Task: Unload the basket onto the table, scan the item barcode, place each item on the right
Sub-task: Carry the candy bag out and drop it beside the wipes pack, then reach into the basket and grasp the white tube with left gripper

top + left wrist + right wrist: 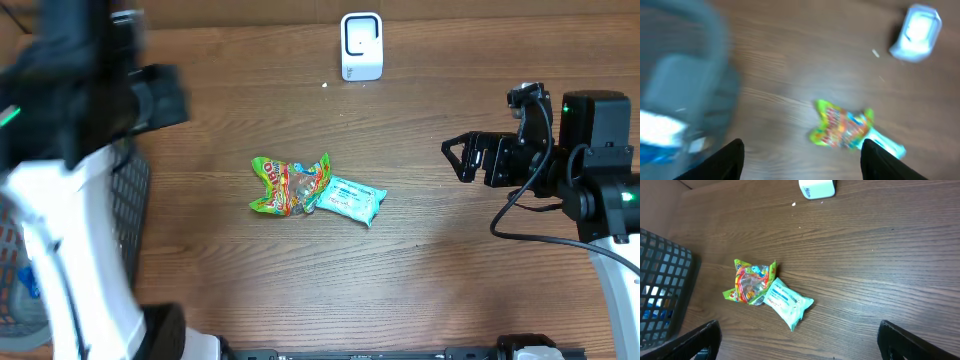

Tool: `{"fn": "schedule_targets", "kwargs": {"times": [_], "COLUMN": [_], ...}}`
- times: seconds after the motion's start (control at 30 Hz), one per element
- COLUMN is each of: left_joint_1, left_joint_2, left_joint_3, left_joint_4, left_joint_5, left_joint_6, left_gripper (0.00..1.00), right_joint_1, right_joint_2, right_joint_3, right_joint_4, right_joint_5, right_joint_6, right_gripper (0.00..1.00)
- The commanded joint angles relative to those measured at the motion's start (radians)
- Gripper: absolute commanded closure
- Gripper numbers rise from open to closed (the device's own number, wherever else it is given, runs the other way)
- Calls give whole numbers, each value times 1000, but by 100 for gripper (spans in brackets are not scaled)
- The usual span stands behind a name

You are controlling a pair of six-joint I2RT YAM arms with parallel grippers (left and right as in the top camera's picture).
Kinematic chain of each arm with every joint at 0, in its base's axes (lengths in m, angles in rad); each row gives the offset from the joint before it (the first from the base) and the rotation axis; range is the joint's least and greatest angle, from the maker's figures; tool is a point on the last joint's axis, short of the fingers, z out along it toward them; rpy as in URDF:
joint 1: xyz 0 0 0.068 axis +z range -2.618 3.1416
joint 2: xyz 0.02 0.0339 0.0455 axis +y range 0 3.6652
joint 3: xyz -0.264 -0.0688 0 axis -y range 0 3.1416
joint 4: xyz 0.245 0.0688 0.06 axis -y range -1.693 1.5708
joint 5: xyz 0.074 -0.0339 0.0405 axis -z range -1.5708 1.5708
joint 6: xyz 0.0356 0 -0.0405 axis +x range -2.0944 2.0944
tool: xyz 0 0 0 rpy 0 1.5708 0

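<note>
Our left gripper point(804, 162) and right gripper point(456, 160) both stand apart, empty. The snack packet point(288, 186) lies central on the surface point(450, 280), the wipes pack point(352, 199) touching at its 4 o'clock. We should pinch one pack's edge alone, then face its barcode to the scanner point(361, 46) at 12 o'clock.

Two packets lie touching in the middle of the bench point(450, 280), a snack bag point(288, 186) on the left and a flat packet point(352, 199) pressed against its right side. The scanner point(361, 45) stands well behind them near the far edge. A basket point(128, 200) sits at the left end, and the right gripper point(454, 160) hangs well apart to their right.
</note>
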Motion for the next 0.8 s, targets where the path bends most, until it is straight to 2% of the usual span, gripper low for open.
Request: {"fn": "schedule_targets", "kwargs": {"times": [0.0, 0.07, 0.17, 0.23, 0.37, 0.53, 0.77], "left_joint_1": [219, 355, 580, 713, 879, 927, 898], "left_joint_2": [-90, -123, -144, -144, -142, -137, -136], "left_joint_3": [-58, -88, -157, -222, -421, -688, -971], "left_joint_4": [-4, -4, -4, 1, 120, 327, 591], "left_joint_5": [-59, -35, -12, 55, 199, 278, 266], "left_joint_6": [9, 8, -2, -37, -16, -17, -38], "left_gripper": [34, 31, 21, 13, 11, 11, 16], "right_joint_1": [4, 4, 4, 4, 4, 4, 4], "right_joint_2": [-2, -2, -2, -2, -2, -2, -2], "right_joint_3": [16, 16, 16, 16, 16, 16, 16], "right_joint_4": [4, 4, 4, 4, 4, 4, 4], "right_joint_5": [-9, -9, -9, -9, -9, -9, -9], "right_joint_6": [2, 2, 2, 2, 2, 2, 2], "right_gripper": [0, 0, 0, 0, 0, 0, 0]}}
